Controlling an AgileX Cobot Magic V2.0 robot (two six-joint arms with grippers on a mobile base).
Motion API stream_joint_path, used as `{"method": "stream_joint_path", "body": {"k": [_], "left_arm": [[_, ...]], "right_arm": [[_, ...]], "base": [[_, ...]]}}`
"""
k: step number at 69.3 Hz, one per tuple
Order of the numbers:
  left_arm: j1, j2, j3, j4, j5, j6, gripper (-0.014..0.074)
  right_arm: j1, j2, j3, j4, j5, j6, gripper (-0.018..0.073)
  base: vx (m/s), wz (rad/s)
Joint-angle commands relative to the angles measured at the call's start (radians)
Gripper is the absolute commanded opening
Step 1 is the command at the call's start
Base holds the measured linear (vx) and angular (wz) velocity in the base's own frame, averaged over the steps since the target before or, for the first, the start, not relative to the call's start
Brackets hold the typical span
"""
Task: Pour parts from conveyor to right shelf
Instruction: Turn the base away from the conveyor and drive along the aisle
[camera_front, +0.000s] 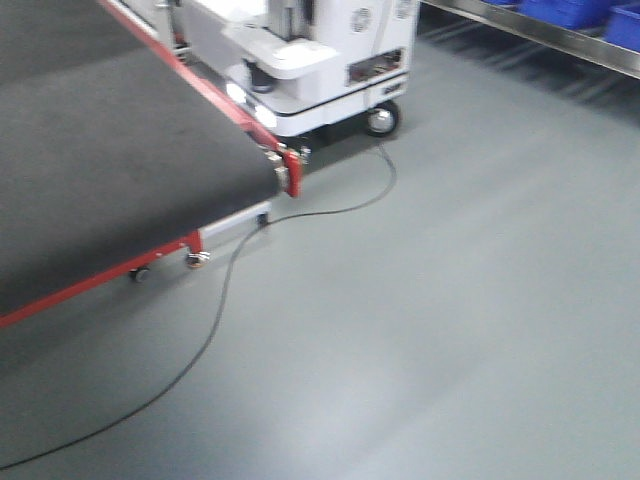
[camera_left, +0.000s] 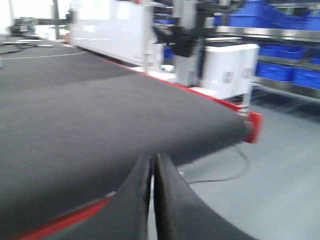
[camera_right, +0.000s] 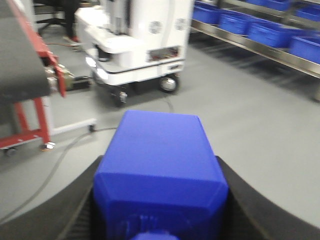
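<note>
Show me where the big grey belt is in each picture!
Front view: the belt fills the left side.
Left wrist view: the belt covers the left and middle.
Right wrist view: only the belt end shows, upper left.
Shared landmark: the white wheeled cart by the belt's end.

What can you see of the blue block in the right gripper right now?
The blue block looks like bright, smooth plastic, boxy with bevelled corners, a round stud showing at its near end. It sits clamped between the right gripper's dark fingers, one against each side, held over the grey floor, clear of the conveyor.
</note>
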Motion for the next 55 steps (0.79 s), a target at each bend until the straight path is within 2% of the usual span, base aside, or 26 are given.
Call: {"method": "stream_joint_path", "body": {"k": [1, 37, 55], "left_arm": [[-0.005, -0.013, -0.02, -0.007, -0.079, -0.008, -0.0006], [-0.005, -0.013, -0.02, -0.007, -0.079, -0.008, -0.0006], [-0.005, -0.013, -0.02, -0.007, -0.079, -0.008, -0.0006]], "right_arm": [[-0.001, 0.012, -0.029, -0.004, -0.082, -0.002, -0.0005], [-0.001, 0.012, -0.029, -0.004, -0.083, -0.002, -0.0005], [-0.001, 0.012, -0.029, -0.004, -0.082, -0.002, -0.0005]], "base": [[-0.5, -0.64], [-0.47, -0.56], [-0.41, -0.76]]}}
